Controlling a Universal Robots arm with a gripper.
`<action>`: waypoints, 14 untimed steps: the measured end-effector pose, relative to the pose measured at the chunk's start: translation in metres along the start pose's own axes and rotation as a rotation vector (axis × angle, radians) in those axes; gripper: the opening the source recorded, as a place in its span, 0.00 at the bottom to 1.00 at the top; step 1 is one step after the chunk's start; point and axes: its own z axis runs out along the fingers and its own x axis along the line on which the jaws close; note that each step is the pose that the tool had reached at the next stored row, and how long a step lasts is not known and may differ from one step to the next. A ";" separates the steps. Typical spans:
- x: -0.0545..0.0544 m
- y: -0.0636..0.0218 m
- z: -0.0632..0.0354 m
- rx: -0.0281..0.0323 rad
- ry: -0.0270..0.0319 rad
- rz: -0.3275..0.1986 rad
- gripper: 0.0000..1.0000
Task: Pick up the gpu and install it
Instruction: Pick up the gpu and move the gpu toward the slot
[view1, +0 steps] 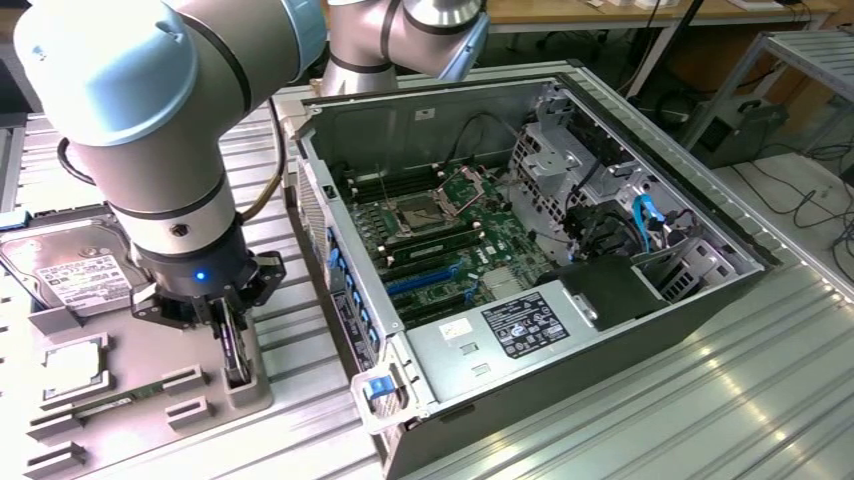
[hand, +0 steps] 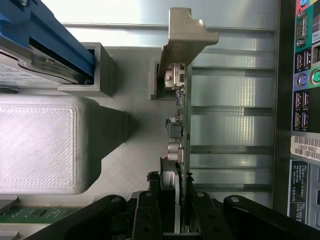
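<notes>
gpu edgewise — bracket away from jaws

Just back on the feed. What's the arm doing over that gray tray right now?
The arm's gripper is down at the gray fixture tray, on the exterior view's left of the open computer case. Its fingers are closed on either side of the gpu, which stands on edge in the tray's holder. The card looks seated there, not yet lifted out and not yet in the case.
</notes>
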 end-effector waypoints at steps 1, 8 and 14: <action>0.000 0.0000 0.0000 0.0000 0.0000 0.000 0.28; 0.000 0.0000 0.0000 0.0000 0.0000 0.000 0.28; 0.000 0.0001 -0.0024 -0.0002 0.0000 0.000 0.28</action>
